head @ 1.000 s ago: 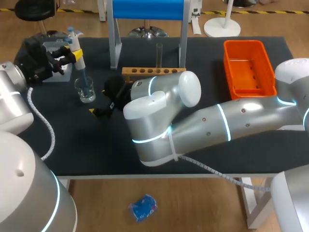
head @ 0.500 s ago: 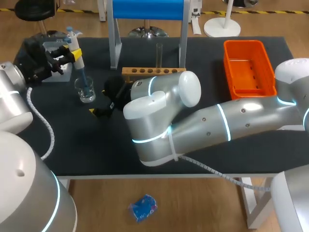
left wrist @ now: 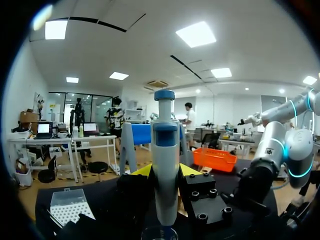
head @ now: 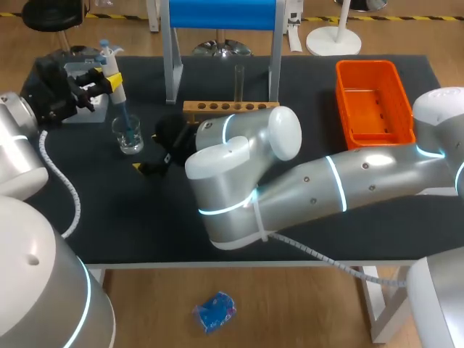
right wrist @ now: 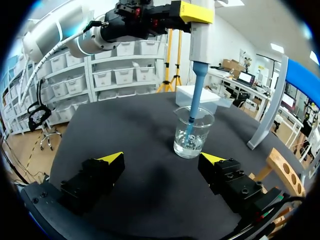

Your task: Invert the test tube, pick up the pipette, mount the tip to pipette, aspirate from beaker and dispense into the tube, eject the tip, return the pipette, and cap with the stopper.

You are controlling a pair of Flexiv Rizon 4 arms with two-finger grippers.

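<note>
Aspirating: your left jaws clamp the pipette (head: 114, 76), its tip (right wrist: 192, 112) dipped in the beaker (head: 129, 135); your right jaws gape empty beside it. Dispensing into the racked test tube (head: 238, 81), ejecting, returning and capping seemingly remain.

In the head view, the right arm's silver elbow (head: 239, 174) covers the base of the right tool (head: 154, 163) and part of the wooden tube rack (head: 217, 107). The left wrist view cuts off the clear glass beaker (left wrist: 159, 234) beneath the white-and-blue pipette (left wrist: 165, 165).
</note>
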